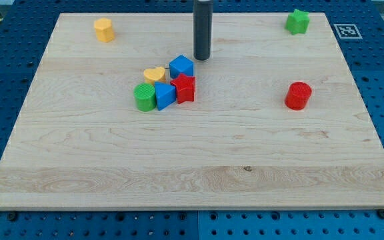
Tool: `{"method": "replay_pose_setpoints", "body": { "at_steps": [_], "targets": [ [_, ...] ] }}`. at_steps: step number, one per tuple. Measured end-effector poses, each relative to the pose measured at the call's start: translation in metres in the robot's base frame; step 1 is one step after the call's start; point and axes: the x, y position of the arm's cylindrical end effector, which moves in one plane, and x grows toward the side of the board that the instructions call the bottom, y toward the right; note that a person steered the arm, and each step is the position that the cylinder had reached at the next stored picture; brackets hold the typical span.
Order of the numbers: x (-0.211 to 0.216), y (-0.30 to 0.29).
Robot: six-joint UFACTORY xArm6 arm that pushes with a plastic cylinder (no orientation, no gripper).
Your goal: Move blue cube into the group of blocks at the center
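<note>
The blue cube (181, 67) sits at the top right of a tight cluster near the board's middle left. It touches a yellow heart (155, 74) on its left and a red block (185, 88) below it. A blue triangular block (165, 95) and a green cylinder (144, 97) complete the cluster. My tip (201, 57) rests on the board just up and right of the blue cube, a small gap away.
A yellow block (103, 30) stands at the top left, a green star-shaped block (297, 22) at the top right, and a red cylinder (299, 95) at the right. The wooden board (192, 167) lies on a blue perforated table.
</note>
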Motion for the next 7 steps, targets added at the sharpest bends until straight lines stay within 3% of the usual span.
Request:
{"method": "replay_pose_setpoints", "body": {
  "at_steps": [2, 4, 5, 7],
  "targets": [
    [0.028, -0.015],
    [0.028, -0.042],
    [0.028, -0.033],
    [0.028, 0.047]
  ]
}}
